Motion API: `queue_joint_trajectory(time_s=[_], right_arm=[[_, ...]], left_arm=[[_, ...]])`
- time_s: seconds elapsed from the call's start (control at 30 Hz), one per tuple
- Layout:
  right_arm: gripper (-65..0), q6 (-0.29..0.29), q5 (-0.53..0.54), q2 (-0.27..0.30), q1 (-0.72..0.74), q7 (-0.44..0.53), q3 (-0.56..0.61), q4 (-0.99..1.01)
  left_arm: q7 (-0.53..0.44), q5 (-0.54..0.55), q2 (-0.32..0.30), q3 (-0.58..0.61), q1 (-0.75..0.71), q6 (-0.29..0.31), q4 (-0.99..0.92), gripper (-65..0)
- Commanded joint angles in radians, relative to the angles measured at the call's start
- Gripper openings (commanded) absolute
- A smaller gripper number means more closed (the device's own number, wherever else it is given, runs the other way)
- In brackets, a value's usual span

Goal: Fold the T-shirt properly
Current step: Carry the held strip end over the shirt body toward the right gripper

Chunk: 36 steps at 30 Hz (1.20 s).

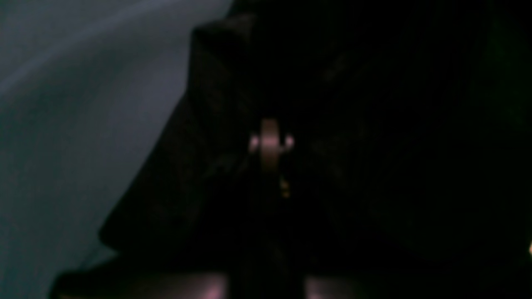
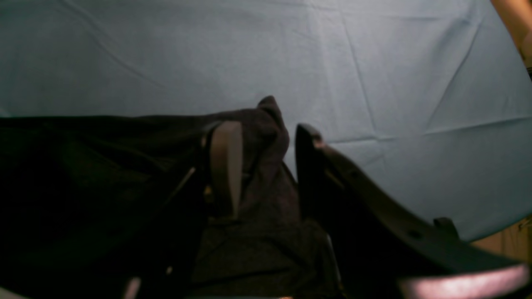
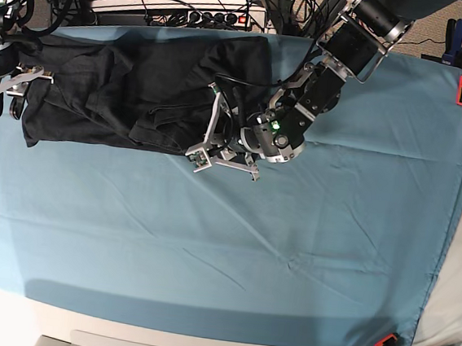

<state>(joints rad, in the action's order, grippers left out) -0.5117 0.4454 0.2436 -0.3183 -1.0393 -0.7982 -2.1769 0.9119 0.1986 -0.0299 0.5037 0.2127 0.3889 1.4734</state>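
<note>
Teal cloth covers the long counter (image 3: 232,247), with cables and power strips crowded along its far edge and clamps pinning the cloth at the corners. The black T-shirt (image 3: 124,89) lies bunched and rumpled across the far left part of the counter in the base view, stretched out in a long, uneven band rather than laid flat, with loose ridges and overlapping layers through its middle. No neat fold line or squared edge shows anywhere, and no print is visible on the upturned side.

The right tool (image 2: 262,141), at the shirt's outer end on the base view's left edge, hovers with its fingers apart high above the dark fabric, with nothing between them. The left tool (image 3: 217,143), at the other end of the garment near the counter's centre, has its fingers pressed together; its own camera is nearly blacked out by cloth close against the lens, so what it clamps, if anything, cannot be made out.

Judged from this, the fold is at an early or middle stage at best: the shirt needs spreading and smoothing, and the sleeve and body folds all appear to remain
</note>
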Motion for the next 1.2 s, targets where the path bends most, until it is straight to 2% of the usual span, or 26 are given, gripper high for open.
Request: queue_joint_trajectory(time_s=[0.0, 0.23, 0.53, 0.8, 1.0, 1.17], right_arm=[[-42.9, 0.008, 0.007, 0.014, 0.002, 0.026, -0.006, -0.014], [-42.9, 0.007, 0.007, 0.014, 0.002, 0.026, -0.006, -0.014], [-42.9, 0.008, 0.007, 0.014, 0.002, 0.026, -0.006, -0.014], [-42.9, 0.007, 0.006, 0.014, 0.002, 0.026, -0.006, -0.014], [-42.9, 0.007, 0.006, 0.014, 0.002, 0.026, -0.006, -0.014], [-42.9, 0.007, 0.006, 0.014, 0.002, 0.025, -0.006, -0.014]], left_arm=[[-0.018, 0.003, 0.022, -0.002, 0.019, -0.008, 0.016, -65.0], [-0.048, 0.002, 0.084, 0.004, 0.018, -0.013, 0.016, -65.0], [-0.120, -0.058, 0.117, 0.121, 0.017, -0.105, 0.016, -65.0], [-0.151, -0.100, 0.177, 0.142, 0.028, -0.105, 0.016, -65.0], [-0.151, -0.155, 0.174, 0.142, 0.086, -0.108, 0.016, -65.0], [-0.139, -0.153, 0.127, 0.142, 0.140, -0.158, 0.016, -65.0]])
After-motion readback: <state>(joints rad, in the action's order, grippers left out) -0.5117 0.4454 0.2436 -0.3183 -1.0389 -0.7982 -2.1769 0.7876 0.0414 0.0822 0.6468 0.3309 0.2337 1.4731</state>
